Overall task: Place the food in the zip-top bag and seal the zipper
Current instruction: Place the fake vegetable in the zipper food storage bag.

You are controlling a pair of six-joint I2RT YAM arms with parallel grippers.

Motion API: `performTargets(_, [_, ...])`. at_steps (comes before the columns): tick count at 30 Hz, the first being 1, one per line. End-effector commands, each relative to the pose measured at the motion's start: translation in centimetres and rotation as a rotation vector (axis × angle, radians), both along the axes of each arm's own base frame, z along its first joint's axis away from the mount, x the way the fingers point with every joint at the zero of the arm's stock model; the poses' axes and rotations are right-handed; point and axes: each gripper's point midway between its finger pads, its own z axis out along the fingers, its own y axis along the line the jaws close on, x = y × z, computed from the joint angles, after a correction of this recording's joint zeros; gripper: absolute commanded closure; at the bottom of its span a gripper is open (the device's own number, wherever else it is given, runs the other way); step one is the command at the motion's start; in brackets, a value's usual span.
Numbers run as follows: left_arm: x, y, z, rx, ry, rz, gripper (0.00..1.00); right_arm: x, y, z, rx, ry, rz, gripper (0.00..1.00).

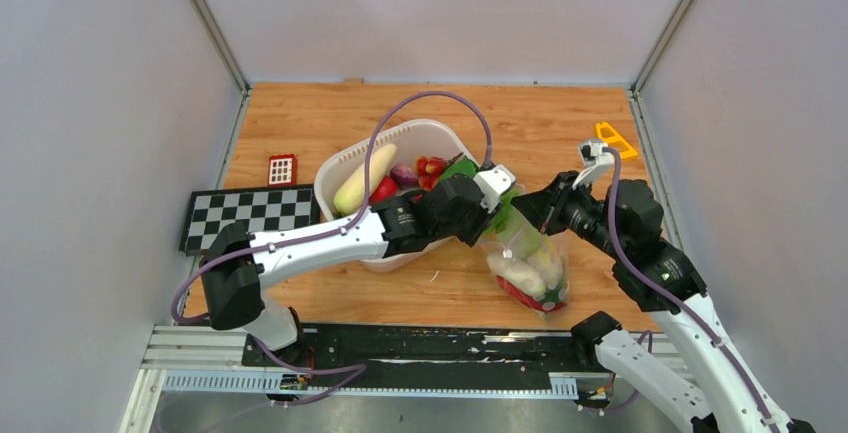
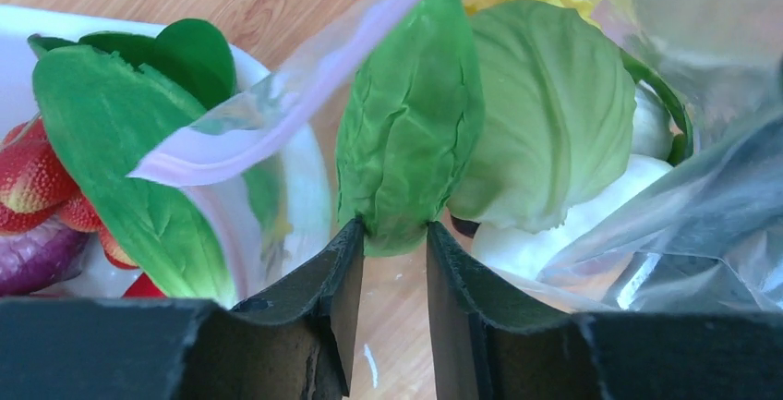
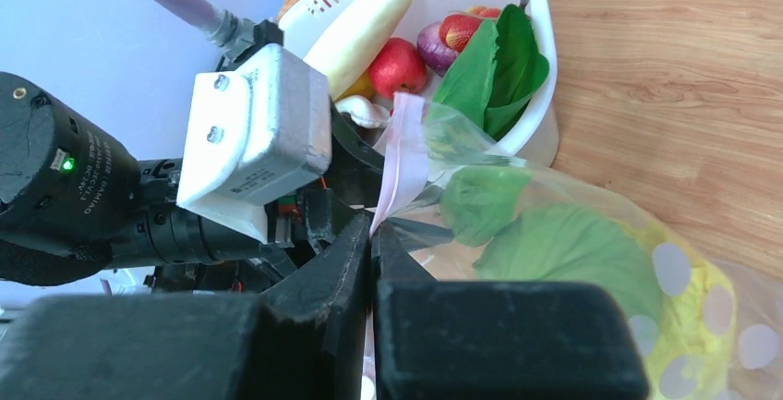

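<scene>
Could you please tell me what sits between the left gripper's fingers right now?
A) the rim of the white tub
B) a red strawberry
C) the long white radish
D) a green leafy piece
D: in the left wrist view, the left gripper has a finger on either side of the narrow end of a green leafy piece, which points into the mouth of the zip-top bag.

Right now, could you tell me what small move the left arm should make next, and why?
Probably ease the left gripper forward: the green leaf in its tips is only partly past the zipper, and the right gripper pinches the zip-top bag open.
</scene>
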Motion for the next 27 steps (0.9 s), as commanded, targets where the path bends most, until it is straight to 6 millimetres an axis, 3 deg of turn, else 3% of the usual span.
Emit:
performTargets(1, [-0.2,0.6,4.4,-0.138,-0.028,0.046,0.57,0.7,-1.1,3.5,0.090,-0.108,-0.093,0.96])
performTargets(6, [-2.3,1.3,8.8,-0.258,-0.032,-0.040,0.46,1.1,-2.5,3.1,0.070,-0.114,-0.170,0.96])
performTargets(11, [-3.7,2.5,10.9,-0.343,-0.014,-0.056,0.32,1.1,-2.3,2.8,0.067,-0.107,-0.165,0.96])
performTargets(17, [-1.4,5.7,7.7,-0.300,-0.011,0.183,0.20,1.0,-2.0,2.8,0.071,-0.110,-0.145,0.95])
performTargets(24, [0.5,5.8,5.0,-0.273,0.047,0.274,0.17,0.5,-1.2,2.9,0.069,-0.123,-0.085,0.95])
performTargets(27, [1.1,5.6,4.1,-0.299,0.098,0.279,0.22,0.3,-0.7,3.1,0.071,-0.132,-0.050,0.96])
